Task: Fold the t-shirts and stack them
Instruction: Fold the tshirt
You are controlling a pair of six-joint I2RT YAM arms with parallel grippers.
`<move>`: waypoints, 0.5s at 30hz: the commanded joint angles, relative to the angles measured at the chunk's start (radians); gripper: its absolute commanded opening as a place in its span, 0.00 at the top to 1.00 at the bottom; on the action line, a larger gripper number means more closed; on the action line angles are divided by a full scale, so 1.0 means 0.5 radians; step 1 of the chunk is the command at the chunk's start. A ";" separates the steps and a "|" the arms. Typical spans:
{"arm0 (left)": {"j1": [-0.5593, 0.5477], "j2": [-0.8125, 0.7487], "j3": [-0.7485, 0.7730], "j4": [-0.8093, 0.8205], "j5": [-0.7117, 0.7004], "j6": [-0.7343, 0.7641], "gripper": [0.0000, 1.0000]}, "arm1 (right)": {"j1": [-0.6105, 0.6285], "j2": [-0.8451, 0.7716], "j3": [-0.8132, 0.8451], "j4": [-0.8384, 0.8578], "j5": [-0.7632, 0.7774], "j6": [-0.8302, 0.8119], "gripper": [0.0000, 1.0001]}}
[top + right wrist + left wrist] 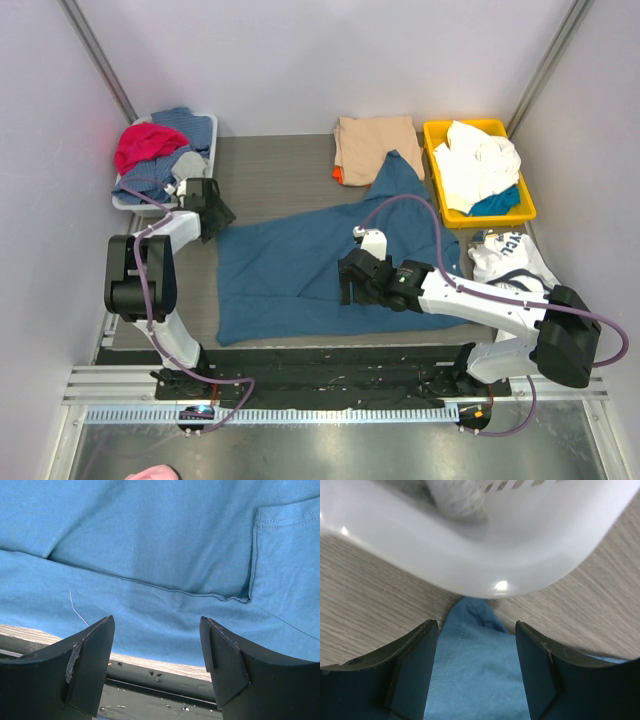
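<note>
Teal-blue t-shirt (290,270): spread flat across the middle of the counter (275,165), with one part reaching to the far right, between the tan t-shirt (375,145) and the yellow bin (432,140).
Near hem: laid along the counter's near edge — only a thin strip of wood grain is seen below it from the right wrist.
Left corner: its tip is met by the rounded corner of the white basket (208,125).
Left claw (213,215): held open over that corner, a finger on either side of the cloth, nothing gripped.
Right claw (350,282): held wide open above the near hem, nothing gripped.
Tan t-shirt: folded at the far edge; an orange t-shirt (338,177) is seen only as a sliver under its left side.
Open room: bare counter is found between the basket and the tan t-shirt, beyond the blue cloth — a narrower strip runs along the shirt's left edge.
Right side: crowded by the yellow bin and a white printed garment (505,255) beside the right arm.
</note>
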 commanded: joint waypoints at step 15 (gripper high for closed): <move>0.010 0.116 -0.003 0.067 0.016 -0.004 0.42 | 0.012 -0.031 -0.025 0.005 0.081 0.012 0.23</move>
